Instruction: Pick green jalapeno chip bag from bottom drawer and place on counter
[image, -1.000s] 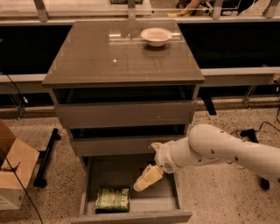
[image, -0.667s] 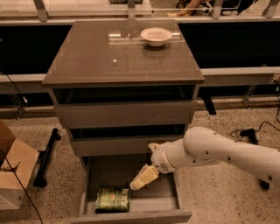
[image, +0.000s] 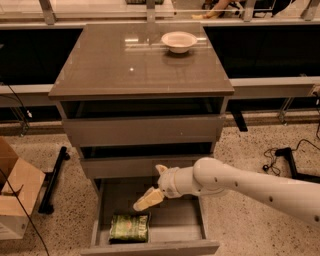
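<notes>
Since there's just the one camera view, this is the whole rundown. The claw (image: 148, 199) hangs inside the pulled-out bottom drawer (image: 182, 217), over its pale floor, angled down toward camera-left. It sits on the end of a chunky white arm (image: 250, 186) that reaches in from the right.

The claw is wide open. From here it reads as two pale yellowish fingers, spread wide apart. It isn't holding the snack though.

The green jalapeno chip bag (image: 130, 227) lies flat on the drawer floor, just below the claw and a touch to camera-left of it, right up by the drawer's low front panel. The claw's tip is very near the bag's top edge; whether they actually touch, no idea.

Directly above the claw is the middle drawer (image: 130, 166), and above that the top drawer (image: 142, 131), both with a dark gap over their front panels.

Well above the claw is the glossy grey-brown worktop (image: 110, 65). A white bowl (image: 179, 41) sits on it toward the far edge, well apart from the claw.

Way off to camera-left of the claw, a cardboard box (image: 15, 195) sits on the speckled floor (image: 260, 145). Off to the right, past the arm, a black cable (image: 280, 154) lies on that floor.
</notes>
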